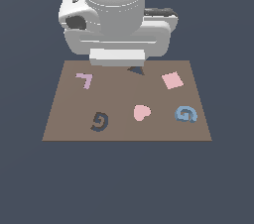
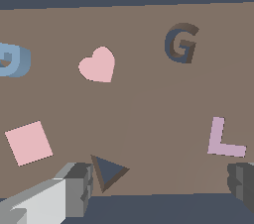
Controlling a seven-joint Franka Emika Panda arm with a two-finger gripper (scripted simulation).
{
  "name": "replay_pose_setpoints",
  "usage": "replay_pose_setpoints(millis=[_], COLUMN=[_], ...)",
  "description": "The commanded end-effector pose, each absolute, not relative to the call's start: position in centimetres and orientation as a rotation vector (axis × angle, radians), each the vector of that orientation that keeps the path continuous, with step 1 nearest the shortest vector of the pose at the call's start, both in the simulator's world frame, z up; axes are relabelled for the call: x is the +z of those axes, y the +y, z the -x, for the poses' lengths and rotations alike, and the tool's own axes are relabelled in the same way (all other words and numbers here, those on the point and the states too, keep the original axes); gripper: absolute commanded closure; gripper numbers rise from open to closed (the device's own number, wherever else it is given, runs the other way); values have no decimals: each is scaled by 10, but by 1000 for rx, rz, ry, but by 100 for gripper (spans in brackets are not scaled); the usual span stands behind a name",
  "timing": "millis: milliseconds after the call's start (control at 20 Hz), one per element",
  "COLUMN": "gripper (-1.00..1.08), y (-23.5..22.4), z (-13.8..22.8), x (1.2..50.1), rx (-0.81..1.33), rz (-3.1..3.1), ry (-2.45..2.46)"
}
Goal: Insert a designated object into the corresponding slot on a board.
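The light blue G-shaped piece (image 1: pixel 186 114) lies flat on the brown board (image 1: pixel 64 124) near the exterior view's right edge; the wrist view shows it too (image 2: pixel 12 59). The dark G-shaped slot (image 1: pixel 99 121) sits toward the exterior view's left front, and it also shows in the wrist view (image 2: pixel 181 43). My gripper (image 2: pixel 158 188) hangs above the board's back edge, far from both. It is open, its fingers (image 2: pixel 74 188) wide apart with nothing between them. In the exterior view the arm's white hand (image 1: pixel 117 57) hides the fingers.
A pink heart (image 1: pixel 141 112) lies between slot and blue piece. A pink square (image 1: pixel 172 80) and a lilac L-shaped piece (image 1: pixel 84 80) lie further back. A dark triangular recess (image 2: pixel 109 171) sits just below the gripper. Dark floor surrounds the board.
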State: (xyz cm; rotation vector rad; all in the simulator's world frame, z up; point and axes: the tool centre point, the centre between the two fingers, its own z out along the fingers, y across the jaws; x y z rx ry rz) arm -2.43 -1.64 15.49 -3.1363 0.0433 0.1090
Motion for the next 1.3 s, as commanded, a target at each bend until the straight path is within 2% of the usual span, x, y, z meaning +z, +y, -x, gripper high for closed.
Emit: replay_pose_setpoints(millis=[0,650,1250], gripper=[-92,-92,-92], y=[-16,-6,39], z=[24,4,-47], x=[155,143,111], rx=[109,100,69], rz=[3136,3131,3031], ry=[43,-175,-809])
